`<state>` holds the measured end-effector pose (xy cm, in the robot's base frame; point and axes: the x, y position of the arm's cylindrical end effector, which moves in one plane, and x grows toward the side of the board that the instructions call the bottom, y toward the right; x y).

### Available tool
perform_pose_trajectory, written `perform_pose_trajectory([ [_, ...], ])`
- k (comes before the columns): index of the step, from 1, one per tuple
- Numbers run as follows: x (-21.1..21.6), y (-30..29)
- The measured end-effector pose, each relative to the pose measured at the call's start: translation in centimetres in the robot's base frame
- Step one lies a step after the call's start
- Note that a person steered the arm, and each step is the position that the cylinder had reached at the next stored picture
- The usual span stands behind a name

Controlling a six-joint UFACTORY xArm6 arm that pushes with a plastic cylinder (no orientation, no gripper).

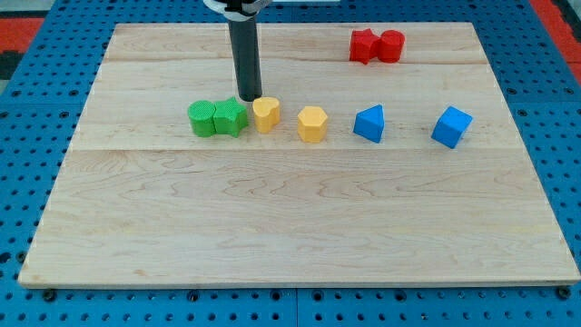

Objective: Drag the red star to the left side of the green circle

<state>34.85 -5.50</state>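
Note:
The red star (364,45) lies near the view's top right, touching a second red block (391,45) on its right. The green circle (201,119) lies left of centre, touching a green star (229,117) on its right. My tip (249,98) stands just above the gap between the green star and a yellow heart (266,114), very near both. It is far to the left of and below the red star.
A yellow hexagon (311,123), a blue triangle (369,123) and a blue cube (451,126) continue the row to the right. The wooden board (290,227) rests on a blue pegboard.

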Motion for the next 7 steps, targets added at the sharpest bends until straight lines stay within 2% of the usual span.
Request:
perform_pose_trajectory([
  [2, 2.5, 1.0],
  [3, 0.0, 0.8],
  [4, -2.8, 4.1],
  [5, -2.8, 14.3],
  [6, -6.2, 22.8],
  [7, -10.1, 26.0],
])
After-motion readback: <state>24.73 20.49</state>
